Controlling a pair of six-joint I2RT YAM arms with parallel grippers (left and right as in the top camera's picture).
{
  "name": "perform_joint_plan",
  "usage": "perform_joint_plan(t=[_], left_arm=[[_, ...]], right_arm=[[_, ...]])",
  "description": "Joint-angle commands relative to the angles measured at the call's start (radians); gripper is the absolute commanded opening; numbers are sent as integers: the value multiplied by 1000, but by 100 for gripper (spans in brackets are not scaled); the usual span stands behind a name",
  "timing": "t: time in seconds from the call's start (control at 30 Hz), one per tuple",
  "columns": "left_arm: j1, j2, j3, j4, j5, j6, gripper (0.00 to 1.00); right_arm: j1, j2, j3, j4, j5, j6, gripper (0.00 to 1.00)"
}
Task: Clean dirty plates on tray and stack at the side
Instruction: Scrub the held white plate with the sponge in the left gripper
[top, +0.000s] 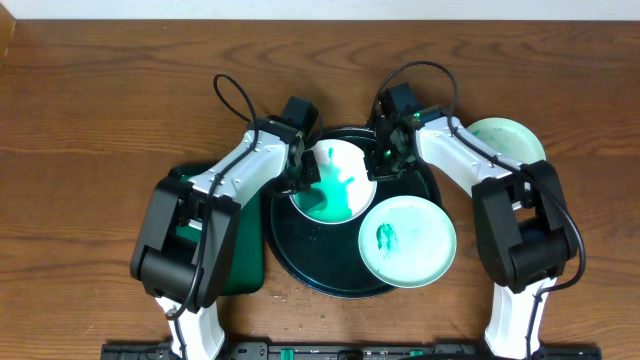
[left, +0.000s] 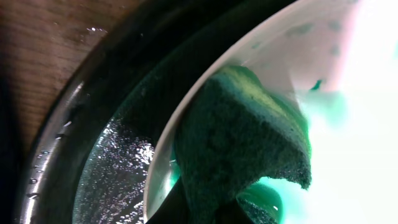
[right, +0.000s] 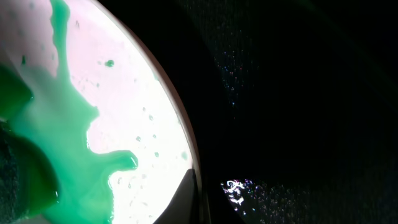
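Green sponge (left: 242, 143), clamped in the closed left gripper (top: 305, 180), rests on the smeared plate (top: 345, 170) in the tray (top: 300, 250); wiping looks unfinished. Closed too, the right gripper (top: 388, 158) sits at that plate's rim; whether it pinches it, I cannot tell. Another dirty plate (top: 407, 240) overhangs the tray's edge. One clean-looking plate (top: 505, 140) lies aside on the desk (top: 100, 100).

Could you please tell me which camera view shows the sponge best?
Left wrist: the dark green sponge sits mid-frame, close up, on the smeared plate. Overhead it is only a small patch by the left gripper; right wrist shows a blurred green edge, possibly it.
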Motion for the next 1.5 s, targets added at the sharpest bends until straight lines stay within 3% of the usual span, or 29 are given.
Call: perform_joint_plan(t=[0.0, 0.13, 0.33, 0.6, 1.0, 1.47], left_arm=[[54, 82, -39, -11, -336, -11, 7], [54, 82, -6, 68, -143, 51, 7], [54, 83, 9, 203, 167, 40, 7], [25, 85, 9, 252, 361, -27, 7], [-123, 85, 9, 288, 360, -34, 7], [17, 113, 9, 323, 129, 7, 7]], right_arm=[[-2, 38, -8, -15, 48, 5, 1], [-2, 38, -8, -20, 48, 5, 1], [-2, 38, -8, -37, 48, 5, 1], [0, 38, -8, -52, 48, 5, 1], [0, 38, -8, -72, 48, 6, 1], [2, 38, -8, -93, 48, 12, 1]])
